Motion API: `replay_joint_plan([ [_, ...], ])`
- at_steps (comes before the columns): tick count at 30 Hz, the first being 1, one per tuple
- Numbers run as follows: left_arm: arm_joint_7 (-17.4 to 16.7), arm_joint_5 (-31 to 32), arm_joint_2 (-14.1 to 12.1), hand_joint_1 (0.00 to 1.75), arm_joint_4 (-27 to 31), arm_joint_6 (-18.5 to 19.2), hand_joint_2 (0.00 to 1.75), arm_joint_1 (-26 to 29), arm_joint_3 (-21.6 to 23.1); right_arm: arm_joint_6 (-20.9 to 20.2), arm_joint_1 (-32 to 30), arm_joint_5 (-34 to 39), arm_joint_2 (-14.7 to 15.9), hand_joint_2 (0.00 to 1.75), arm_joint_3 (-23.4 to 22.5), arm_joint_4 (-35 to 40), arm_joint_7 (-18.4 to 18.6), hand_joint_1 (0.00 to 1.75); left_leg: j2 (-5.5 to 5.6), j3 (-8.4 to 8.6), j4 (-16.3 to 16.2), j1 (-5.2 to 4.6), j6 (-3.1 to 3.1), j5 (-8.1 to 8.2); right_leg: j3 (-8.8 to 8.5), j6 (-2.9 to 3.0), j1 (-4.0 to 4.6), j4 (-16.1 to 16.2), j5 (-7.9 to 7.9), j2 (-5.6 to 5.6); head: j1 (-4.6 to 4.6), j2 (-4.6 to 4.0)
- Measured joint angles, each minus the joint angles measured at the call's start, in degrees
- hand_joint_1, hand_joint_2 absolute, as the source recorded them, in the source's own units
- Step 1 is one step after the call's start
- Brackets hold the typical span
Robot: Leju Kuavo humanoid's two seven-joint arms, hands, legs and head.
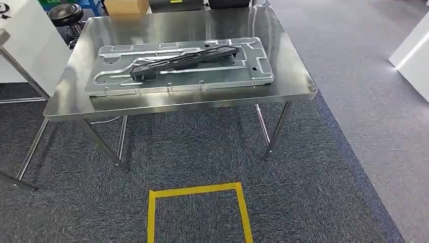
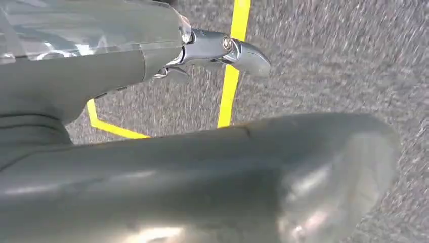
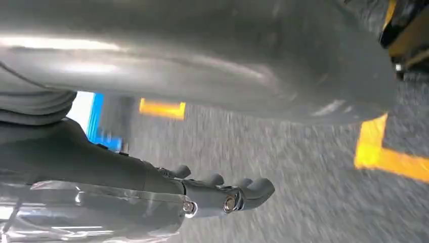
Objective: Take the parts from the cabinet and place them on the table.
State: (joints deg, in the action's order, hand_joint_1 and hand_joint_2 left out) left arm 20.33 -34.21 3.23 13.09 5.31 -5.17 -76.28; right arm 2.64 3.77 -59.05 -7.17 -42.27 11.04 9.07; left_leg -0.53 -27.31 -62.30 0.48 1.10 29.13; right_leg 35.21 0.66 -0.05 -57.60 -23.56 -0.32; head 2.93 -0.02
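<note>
A large grey pressed-metal panel (image 1: pixel 255 71) lies flat on the steel table (image 1: pixel 288 61) ahead of me. On top of the panel a long black part (image 1: pixel 182 59) rests at a slant. My left hand (image 2: pixel 167 167) hangs over the carpet, its thick thumb in front and its fingers (image 2: pixel 227 48) stretched out, holding nothing. My right hand (image 3: pixel 76 157) also hangs over the carpet; its fingers (image 3: pixel 227 195) are apart from the thumb and hold nothing.
A yellow taped square (image 1: pixel 197 191) marks the carpet in front of the table. A white unit (image 1: pixel 25 45) stands at the left and another white one (image 1: pixel 412 48) at the far right. Behind the table are a black stool (image 1: pixel 66 14) and a cardboard box (image 1: pixel 126 6).
</note>
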Motion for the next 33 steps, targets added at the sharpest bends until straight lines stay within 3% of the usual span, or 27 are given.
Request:
replay_joint_plan([
  [1,-0.06,0.00,-0.09,0.00,0.00,0.20,0.00,-0.18,0.22,-0.50,-0.01,0.94,-0.33,0.00,-1.02,-0.02,0.18,0.00,-0.02,3.41,5.45,-0.39,-0.29,2.37,0.64,-0.41,0.31,-0.46,0.35,0.07,0.00,0.00],
  [3,-0.15,0.00,-0.11,0.00,0.02,0.35,0.00,-0.12,0.28,-0.65,-0.07,1.68,-0.52,0.00,-2.18,-0.04,0.24,0.00,-0.05,3.00,6.29,-0.51,-1.30,2.63,0.78,-1.05,0.19,-0.39,1.46,-0.14,-0.02,0.00],
  [5,-0.22,0.02,-0.13,0.00,0.02,0.35,0.00,0.16,0.31,-0.65,-0.29,1.83,-0.74,0.00,-3.04,-0.07,0.28,0.00,-0.15,2.37,6.49,-0.47,-2.32,1.38,1.02,-1.87,0.27,0.03,2.60,-0.11,-0.02,0.00],
  [6,-0.22,0.00,-0.13,0.00,0.02,0.33,0.00,0.00,0.31,-0.65,-0.28,1.88,-0.74,0.00,-3.56,-0.09,0.35,0.00,-0.61,1.45,6.60,-0.25,-2.93,0.47,1.72,-2.18,-0.18,-1.01,0.43,0.21,-0.02,0.00],
  [7,-0.24,0.00,-0.15,0.00,0.02,0.35,0.00,-0.04,0.37,-0.63,-0.28,1.90,-0.76,0.00,-3.82,-0.09,0.35,0.00,-0.61,0.61,6.60,-0.24,-3.42,-0.24,2.57,-2.31,-0.21,-3.38,-3.39,0.22,-0.02,0.00],
  [9,-0.26,0.00,-0.15,0.00,0.02,0.41,0.00,0.14,0.59,-0.85,-0.28,2.05,-0.83,0.00,-4.24,-0.13,0.33,0.00,-0.61,-1.29,6.53,-0.31,-3.51,-1.68,4.44,-2.77,-0.43,-11.55,-10.40,0.22,-0.02,0.00],
  [10,-0.26,0.00,-0.15,0.00,0.02,0.52,0.00,0.21,0.70,-1.11,-0.27,2.16,-0.83,0.00,-4.43,-0.13,0.24,0.00,-0.68,-2.37,6.43,-0.36,-3.46,-2.43,5.03,-2.96,-0.54,-15.56,-12.07,0.22,-0.02,0.00],
  [11,-0.26,0.00,-0.15,0.00,0.02,0.68,0.00,0.22,0.81,-1.24,-0.27,2.25,-0.83,0.00,-4.59,-0.13,0.09,0.00,-0.73,-3.31,6.26,-0.38,-3.36,-3.14,4.81,-3.11,-0.64,-17.91,-11.63,0.22,-0.02,0.00],
  [12,-0.22,0.00,-0.15,0.00,0.02,0.81,0.00,0.22,0.98,-1.24,-0.29,2.25,-0.83,0.00,-4.76,-0.13,0.04,0.00,-0.75,-4.27,5.98,-0.38,-3.24,-3.73,3.66,-3.16,-0.70,-17.92,-9.77,0.21,-0.02,0.00],
  [13,-0.13,0.00,-0.15,0.00,0.02,0.98,0.00,0.21,1.36,-1.13,-0.32,2.31,-0.83,0.00,-4.87,-0.13,-0.02,0.00,-0.79,-5.47,5.55,-0.35,-3.08,-4.32,1.20,-3.10,-0.72,-15.66,-6.95,0.22,-0.02,0.00],
  [14,-0.02,0.00,-0.15,0.00,0.02,1.22,0.00,0.18,1.64,-0.78,-0.32,2.49,-0.83,0.00,-5.00,-0.13,-0.13,0.00,-0.78,-6.41,5.17,-0.34,-2.91,-4.74,-2.07,-2.90,-0.72,-11.69,-5.24,0.23,-0.02,0.00],
  [15,0.09,0.00,-0.15,0.00,0.02,1.44,0.00,0.12,1.81,-0.37,-0.23,2.60,-0.83,0.00,-5.20,-0.13,-0.37,0.00,-0.74,-7.18,4.83,-0.35,-2.72,-5.23,-6.37,-2.53,-0.69,-6.03,-5.27,0.32,-0.02,0.00],
  [16,0.15,0.00,-0.15,0.00,0.00,1.60,0.00,-0.01,2.08,-0.13,-0.04,2.66,-0.83,0.00,-5.37,-0.09,-0.64,0.00,-0.70,-7.60,4.45,-0.58,-2.41,-5.65,-10.75,-2.05,-0.38,-0.27,-7.39,0.41,-0.02,0.00],
  [17,0.15,0.02,-0.15,0.00,0.00,1.88,0.00,-0.07,2.49,0.11,0.06,2.83,-0.83,0.00,-5.63,-0.09,-0.81,0.00,-0.73,-7.97,4.29,-0.62,-2.04,-6.14,-11.75,-1.74,-0.27,2.84,-8.62,0.32,0.00,0.00],
  [20,0.02,0.02,-0.24,0.00,0.00,2.19,0.00,-0.06,3.21,0.77,-0.14,3.41,-0.96,0.00,-6.23,-0.11,-0.74,0.00,-0.86,-8.27,4.79,-0.48,-0.93,-7.99,-10.53,-0.62,-0.07,2.59,-7.11,0.31,-0.02,0.00],
  [21,-0.11,0.02,-0.37,0.00,0.00,2.25,0.00,-0.09,3.34,0.85,-0.08,3.49,-1.27,0.00,-6.47,-0.26,-0.59,0.00,-0.56,-8.54,4.11,-0.14,-0.65,-6.91,-10.00,-0.17,-0.40,2.68,-6.25,-0.01,-0.02,0.00],
  [22,-0.31,0.02,-0.37,0.00,0.00,2.29,0.00,-0.02,3.56,1.05,-0.02,3.49,-1.27,0.00,-6.73,-0.26,-0.46,0.00,-0.20,-9.43,2.16,-0.19,-0.51,-3.50,-9.13,0.32,-0.35,2.65,-5.66,-0.04,-0.02,0.00],
  [24,-0.59,0.00,-0.39,0.00,0.00,2.34,0.00,-0.10,3.78,1.23,-0.17,3.34,-1.27,0.00,-6.79,-0.26,-0.42,0.00,-0.02,-11.54,-5.68,-0.01,-0.14,3.69,-7.25,0.62,-0.20,2.46,-4.20,-0.10,-0.02,0.00],
  [25,-0.72,0.00,-0.37,0.00,0.00,2.34,0.00,-0.16,3.93,1.18,-0.17,3.19,-1.27,0.00,-6.79,-0.26,-0.42,0.00,-0.03,-12.28,-10.05,0.04,0.05,5.89,-6.08,0.63,-0.11,2.28,-3.47,-0.09,0.00,0.00],
  [26,-0.77,0.00,-0.35,0.00,0.00,2.32,0.00,-0.16,4.00,1.18,-0.16,3.12,-1.27,0.00,-6.79,-0.26,-0.57,0.00,-0.02,-12.33,-12.91,0.07,0.17,6.15,-4.92,0.58,-0.07,1.95,-2.77,-0.08,0.00,0.00],
  [27,-0.77,0.00,-0.29,0.00,0.00,2.25,0.00,-0.14,4.02,1.16,-0.16,2.90,-1.27,0.00,-6.79,-0.26,-0.68,0.00,-0.02,-11.40,-13.41,0.11,0.20,4.70,-3.76,0.50,-0.08,1.59,-2.17,-0.08,0.00,0.00],
  [28,-0.76,0.00,-0.26,0.00,0.00,2.18,0.00,-0.16,4.04,0.99,-0.16,2.64,-1.27,0.00,-6.79,-0.26,-0.83,0.00,-0.02,-9.33,-11.68,0.16,0.18,2.28,-2.59,0.34,-0.11,1.12,-1.65,-0.07,0.00,0.00],
  [29,-0.74,0.00,-0.24,0.00,0.00,2.16,0.00,-0.20,4.04,0.99,-0.16,2.49,-1.29,0.00,-6.79,-0.26,-0.92,0.00,-0.03,-6.48,-8.27,0.21,0.15,0.35,-1.52,0.14,-0.16,0.59,-1.26,-0.06,0.00,0.00],
  [30,-0.74,-0.02,-0.24,0.00,0.00,2.16,0.00,-0.32,4.06,0.88,-0.16,2.42,-1.27,0.00,-6.79,-0.26,-1.09,0.00,-0.04,-2.65,-3.22,0.25,0.03,-0.28,-0.49,-0.12,-0.19,0.00,-0.84,-0.06,0.00,0.00],
  [31,-0.74,-0.02,-0.24,0.00,0.00,2.16,0.00,-0.55,4.09,0.79,0.00,2.36,-1.27,0.00,-6.79,-0.24,-1.34,0.00,-0.03,1.30,2.31,0.25,-0.23,1.92,0.02,-0.50,-0.11,-0.63,-0.48,-0.07,0.00,0.00],
  [32,-0.74,0.00,-0.24,0.00,0.00,2.16,0.00,-0.84,4.13,0.60,-0.01,2.27,-1.29,0.00,-6.79,-0.24,-1.61,0.00,0.04,3.42,6.19,-0.13,-0.69,3.20,0.46,-0.86,0.07,-1.10,-0.25,-0.06,-0.02,0.00],
  [33,-0.76,0.00,-0.22,0.00,0.00,2.14,0.00,-0.89,4.13,0.48,-0.03,2.27,-1.27,0.00,-6.79,-0.24,-1.68,0.00,0.09,2.55,5.54,-0.20,-1.13,3.06,0.30,-1.29,0.07,-0.95,0.23,-0.20,0.00,0.00],
])
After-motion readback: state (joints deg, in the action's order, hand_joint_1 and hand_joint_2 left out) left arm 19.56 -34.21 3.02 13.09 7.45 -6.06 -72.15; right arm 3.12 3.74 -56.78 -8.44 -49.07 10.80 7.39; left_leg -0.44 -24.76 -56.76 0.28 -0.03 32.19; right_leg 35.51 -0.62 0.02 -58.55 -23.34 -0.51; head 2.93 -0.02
